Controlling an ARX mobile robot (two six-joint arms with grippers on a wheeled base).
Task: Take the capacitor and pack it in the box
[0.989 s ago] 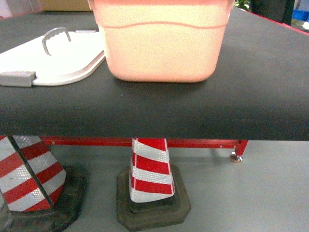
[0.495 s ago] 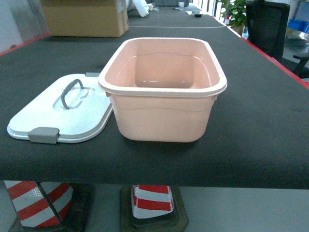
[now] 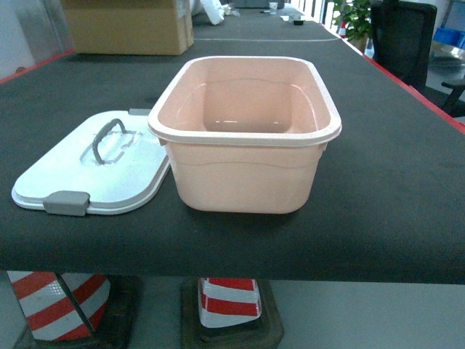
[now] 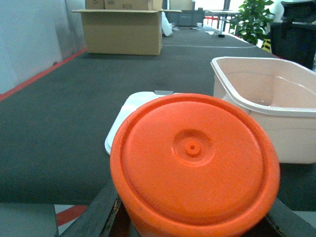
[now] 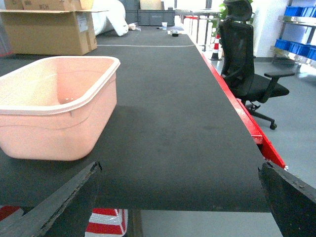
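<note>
In the left wrist view the orange-red capacitor fills the foreground, its round end face toward the camera. My left gripper is shut on it, with dark fingers showing on both sides. It hangs before the table's front edge, left of the pink box. The box stands open on the black table, with nothing showing inside it. Its white lid lies flat to its left. My right gripper is open with nothing between its fingers, low at the front edge, right of the box. Neither gripper shows in the head view.
A brown cardboard carton stands at the table's far left. A black office chair is beyond the red right edge. Red-and-white cones stand under the table. Blue bins sit on a shelf at far right.
Two seconds ago the head view pointed lower, at the table's front edge and the cones. It has tilted up onto the box and lid and has barely moved since.
</note>
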